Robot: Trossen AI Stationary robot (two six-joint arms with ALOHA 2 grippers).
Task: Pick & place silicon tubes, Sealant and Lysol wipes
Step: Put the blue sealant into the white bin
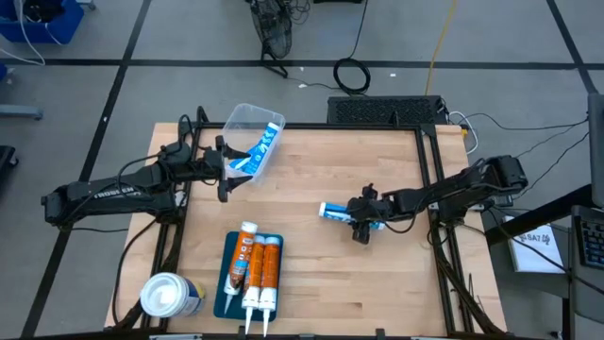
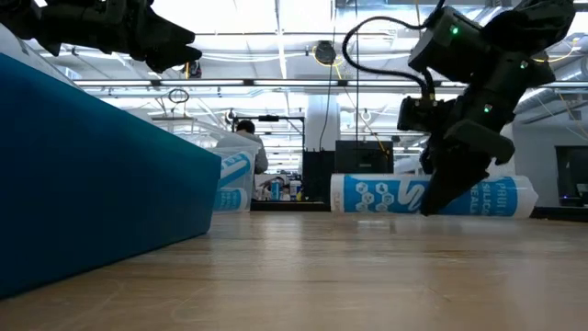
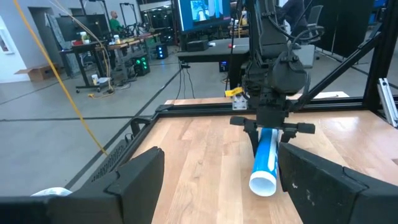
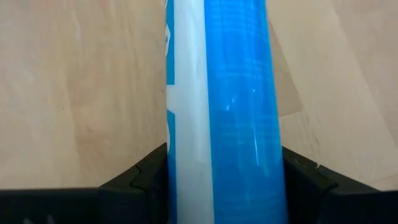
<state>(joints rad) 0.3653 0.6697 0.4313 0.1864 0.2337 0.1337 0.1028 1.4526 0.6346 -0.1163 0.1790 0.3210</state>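
While the right gripper (image 1: 362, 227) sits low over the right half of the wooden counter (image 1: 396, 283), its fingers are closed on a blue-and-white sealant tube (image 1: 336, 212) lying flat there; the right wrist view shows the tube (image 4: 221, 106) wedged between both dark fingers (image 4: 140, 180), its ends cut off. From table height the gripper hides the tube's middle (image 2: 372, 195), so only part of the label print can be read. The left gripper (image 1: 224, 170) hangs near the counter's far left corner with its fingers spread wide and nothing between them, just beside a clear plastic bin (image 1: 253, 132) tilted over the far edge; two more blue-and-white tubes lie inside the bin. Near the front edge, a dark blue tray (image 1: 226, 274) carries three orange-and-white silicone tubes (image 1: 257, 269) side by side (their nozzles overhang the tray). The Lysol wipes canister (image 1: 170, 296), white-lidded, stands at the front left corner, its label mostly hidden from above.
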